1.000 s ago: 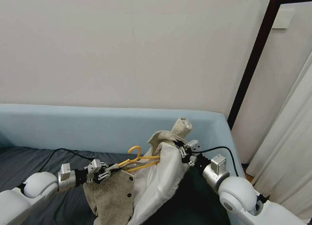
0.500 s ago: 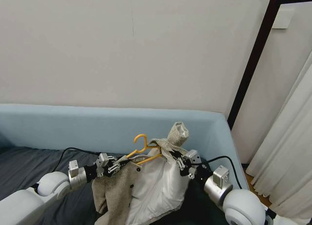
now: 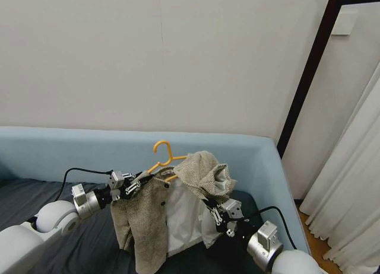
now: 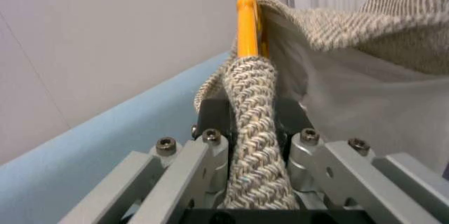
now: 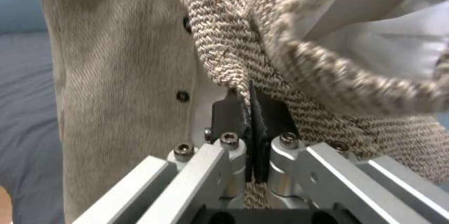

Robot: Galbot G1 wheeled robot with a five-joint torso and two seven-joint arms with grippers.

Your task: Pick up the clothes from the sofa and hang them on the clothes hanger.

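i see my left gripper (image 3: 135, 184) clamped tight on the coat (image 3: 145, 217) shoulder by the hanger (image 3: 161, 154), right gripper (image 3: 215, 213) pinching the coat's knit edge, above the sofa (image 3: 71, 152).

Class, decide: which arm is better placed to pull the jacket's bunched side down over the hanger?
Right, probably. The right tool is shut on the jacket edge just below the bunched fabric; the left tool clamps the opposite shoulder at the hanger.

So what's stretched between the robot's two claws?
In the head view, a beige knit jacket with white lining, draped over a yellow hanger, spans from the left gripper to the right gripper; both pinch its fabric.
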